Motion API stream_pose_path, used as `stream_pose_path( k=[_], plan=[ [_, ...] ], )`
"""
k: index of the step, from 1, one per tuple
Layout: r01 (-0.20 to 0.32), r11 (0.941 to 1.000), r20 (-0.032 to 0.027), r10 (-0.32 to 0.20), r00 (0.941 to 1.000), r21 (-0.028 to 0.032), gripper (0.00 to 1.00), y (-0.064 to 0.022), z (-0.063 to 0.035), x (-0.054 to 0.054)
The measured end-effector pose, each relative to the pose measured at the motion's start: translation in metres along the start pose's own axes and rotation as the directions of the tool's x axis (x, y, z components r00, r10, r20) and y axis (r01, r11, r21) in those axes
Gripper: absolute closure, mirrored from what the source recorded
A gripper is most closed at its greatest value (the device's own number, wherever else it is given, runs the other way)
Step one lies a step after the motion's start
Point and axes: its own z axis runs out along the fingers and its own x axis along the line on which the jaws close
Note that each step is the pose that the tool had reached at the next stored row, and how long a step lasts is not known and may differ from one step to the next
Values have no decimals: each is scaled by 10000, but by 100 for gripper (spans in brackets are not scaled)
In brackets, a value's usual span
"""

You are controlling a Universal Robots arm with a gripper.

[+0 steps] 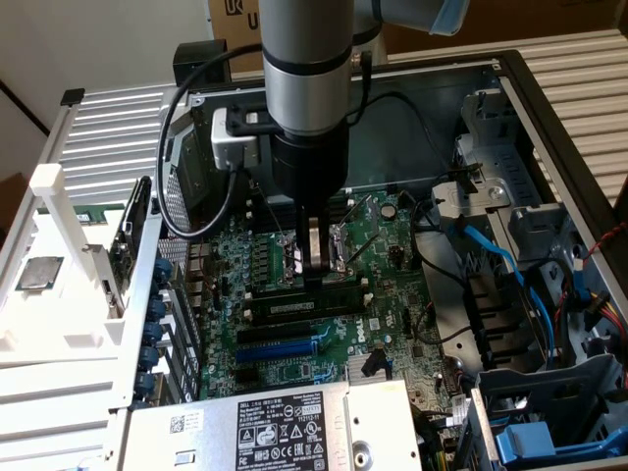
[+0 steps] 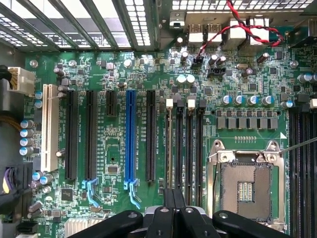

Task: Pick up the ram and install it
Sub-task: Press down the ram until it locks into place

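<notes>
An open computer case lies on its side, its near edge cut off in the exterior view. Inside it, the green motherboard takes up the middle; part of it is hidden behind the robot arm, whose grey column comes down from the top edge, its upper part out of frame. A silver power supply with a black label sits at the near edge, its lower part cut off. On the exterior view's right are grey drive bays with blue cables, and on its left a white plastic rack holds a square chip; what the case stands on is not visible, and cardboard boxes show behind.

The gripper hangs upright over the board with its fingers pressed together, tips down at the memory slots just in front of the empty processor socket. Whether they touch anything cannot be told.

The ram stands on edge in a slot just below the fingertips in the exterior view, a long dark stick with a pale label strip; whether it is fully seated is hard to make out. Nearer the camera runs the blue expansion slot. In the wrist view that slot stands among black slots, with four narrow memory slots beside the socket, their ends hidden by the fingers.
</notes>
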Motion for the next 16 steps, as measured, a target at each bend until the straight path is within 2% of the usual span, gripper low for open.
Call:
stream_pose_path(
  k=[9,16],
  plan=[
    [0,10000,-5,0,10000,-2,90,-2,53,-11],
    [-1,10000,-9,1,10000,0,90,-2,54,-9]
  ],
)
